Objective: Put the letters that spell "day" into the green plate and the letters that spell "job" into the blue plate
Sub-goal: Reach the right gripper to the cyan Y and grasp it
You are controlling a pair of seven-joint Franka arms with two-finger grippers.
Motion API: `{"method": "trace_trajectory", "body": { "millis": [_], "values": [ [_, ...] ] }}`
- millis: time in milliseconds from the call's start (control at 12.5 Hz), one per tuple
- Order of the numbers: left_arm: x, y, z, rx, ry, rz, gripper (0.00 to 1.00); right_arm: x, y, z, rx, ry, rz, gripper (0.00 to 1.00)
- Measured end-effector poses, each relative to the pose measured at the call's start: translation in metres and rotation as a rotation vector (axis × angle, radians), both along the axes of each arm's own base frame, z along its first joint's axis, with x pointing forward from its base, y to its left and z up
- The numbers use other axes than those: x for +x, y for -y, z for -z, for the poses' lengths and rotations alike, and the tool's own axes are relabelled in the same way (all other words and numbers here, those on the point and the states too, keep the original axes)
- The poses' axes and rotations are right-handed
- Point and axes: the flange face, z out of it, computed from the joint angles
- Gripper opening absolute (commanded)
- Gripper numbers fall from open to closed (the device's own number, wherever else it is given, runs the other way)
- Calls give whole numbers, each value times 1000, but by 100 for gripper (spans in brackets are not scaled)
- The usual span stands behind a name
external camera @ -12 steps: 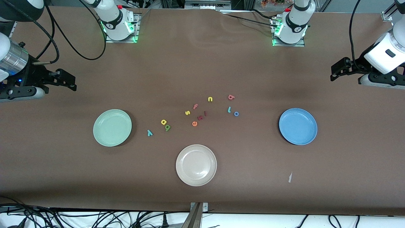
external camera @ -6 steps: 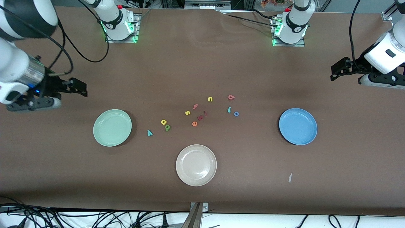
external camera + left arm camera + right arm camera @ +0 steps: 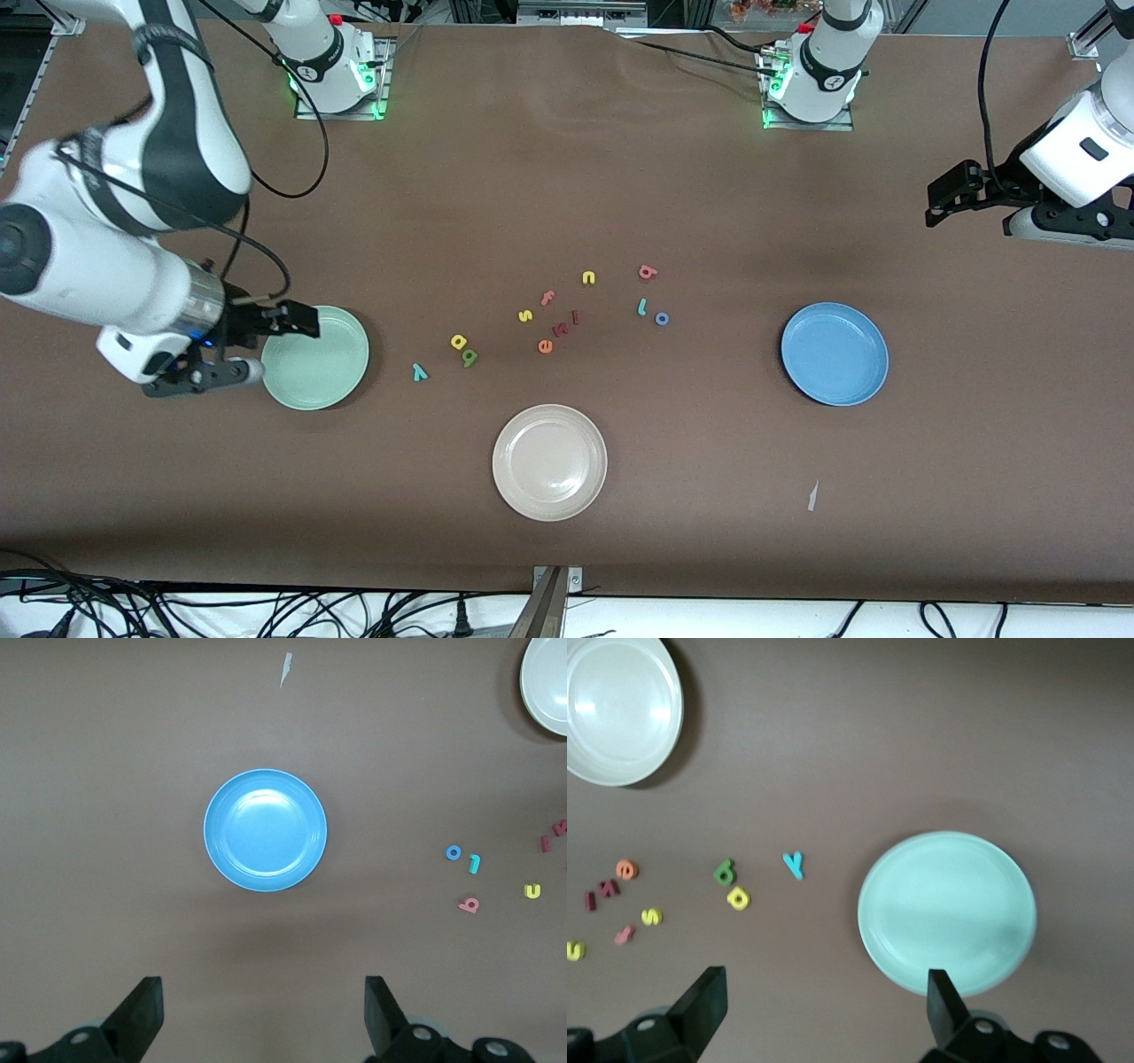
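Right gripper [image 3: 276,344], jaws wide and empty, newly swung over green plate [image 3: 328,377] rim toward "day" letters [image 3: 460,342]; left gripper [image 3: 966,202] waiting, wide.

The right gripper [image 3: 275,347] has been swung in from the right arm's end of the table and is now hung over the rim of the green plate [image 3: 328,372]; a second ago it was held well clear of that plate, out by the table's edge; its fingers are spread wide, nothing between them; more of the right arm's white and black links has been brought into the front view above it; in the right wrist view the green plate is now framed just ahead of the fingertips.
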Motion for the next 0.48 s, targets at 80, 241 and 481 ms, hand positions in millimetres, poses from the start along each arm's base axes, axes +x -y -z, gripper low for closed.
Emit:
{"method": "trace_trajectory", "body": {
  "millis": [80, 241, 481],
  "values": [
    [0, 0, 0, 0, 0, 0, 100, 0, -19, 23, -1, 14, -22, 100],
    [0, 0, 0, 0, 0, 0, 100, -11, -64, 69, -34, 7, -57, 100],
    [0, 0, 0, 0, 0, 0, 100, -21, -92, 114, -92, 15, -82, 100]
  ]
}}
